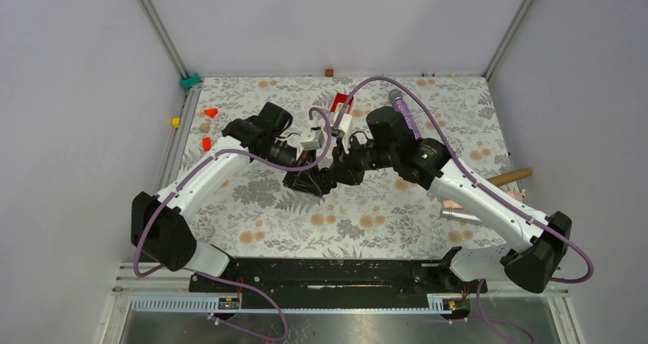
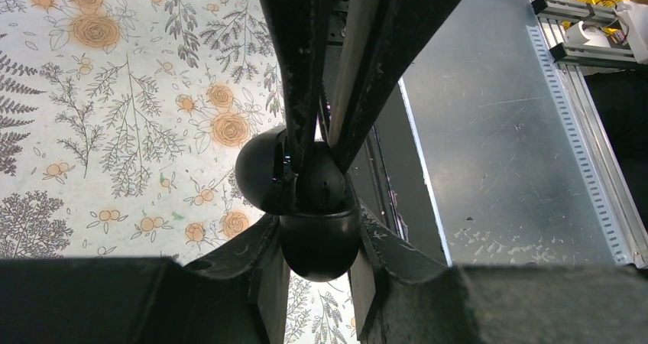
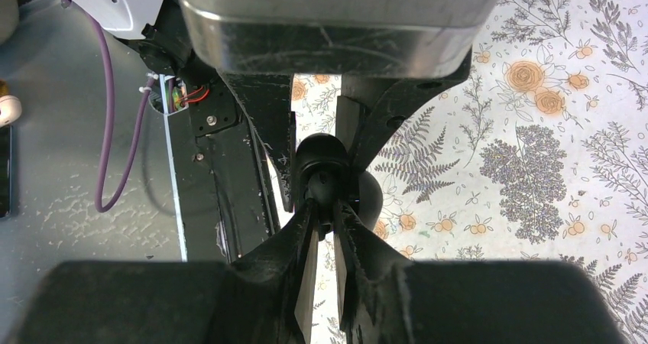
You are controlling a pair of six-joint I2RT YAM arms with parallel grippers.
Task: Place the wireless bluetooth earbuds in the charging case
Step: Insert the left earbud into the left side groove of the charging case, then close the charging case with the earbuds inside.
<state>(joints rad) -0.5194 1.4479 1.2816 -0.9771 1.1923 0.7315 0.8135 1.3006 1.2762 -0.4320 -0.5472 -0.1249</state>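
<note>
My left gripper (image 1: 304,182) (image 2: 317,241) is shut on the charging case (image 2: 321,245), which looks black in these views. The case is a rounded clamshell held above the table, open, its lid (image 2: 258,168) hanging to one side. My right gripper (image 1: 327,176) (image 3: 325,214) meets it fingertip to fingertip and is shut on a small glossy black earbud (image 3: 325,195). The earbud (image 2: 321,180) sits at the mouth of the case, touching it. The case body (image 3: 319,153) and lid (image 3: 370,199) also show in the right wrist view. The other earbud is not visible.
A purple glitter microphone (image 1: 405,115) lies behind the right arm. Red blocks (image 1: 210,112) (image 1: 206,143) (image 1: 340,99) and a brown block (image 1: 312,139) sit at the back. A wooden handle (image 1: 508,177) and a silver piece (image 1: 458,215) lie at the right.
</note>
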